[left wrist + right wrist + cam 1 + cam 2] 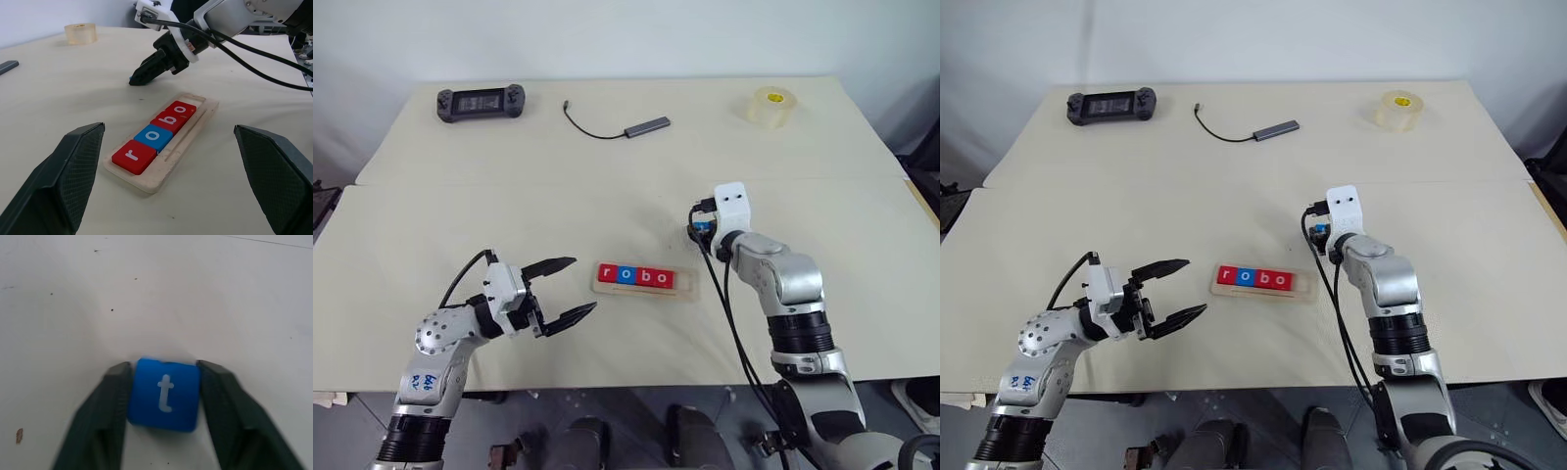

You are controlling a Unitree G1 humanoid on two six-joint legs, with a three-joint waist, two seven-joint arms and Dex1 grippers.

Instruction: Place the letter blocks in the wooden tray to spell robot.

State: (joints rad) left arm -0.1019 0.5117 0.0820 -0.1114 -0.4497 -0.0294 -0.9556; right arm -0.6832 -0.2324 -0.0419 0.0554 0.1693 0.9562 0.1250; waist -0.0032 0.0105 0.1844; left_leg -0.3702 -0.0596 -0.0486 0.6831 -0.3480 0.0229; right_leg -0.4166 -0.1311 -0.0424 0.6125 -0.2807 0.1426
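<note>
The wooden tray (688, 285) lies at the middle of the table, with four letter blocks in its groove. They read r (607, 275), o (625, 276), b (643, 278), o (662, 279): red, blue, red, red. The tray's right end is bare. Just beyond that end, my right gripper (702, 231) points down at the table surface. It is shut on a blue block with a white t (165, 395), one finger (110, 401) on each side. My left gripper (579, 285) is open and holds nothing. It hovers just left of the tray and points toward it.
At the back of the table lie a black handheld controller (480, 102) on the left, a grey USB hub with its cable (646, 125) in the middle, and a roll of clear tape (771, 106) on the right. The table's front edge runs close below both arms.
</note>
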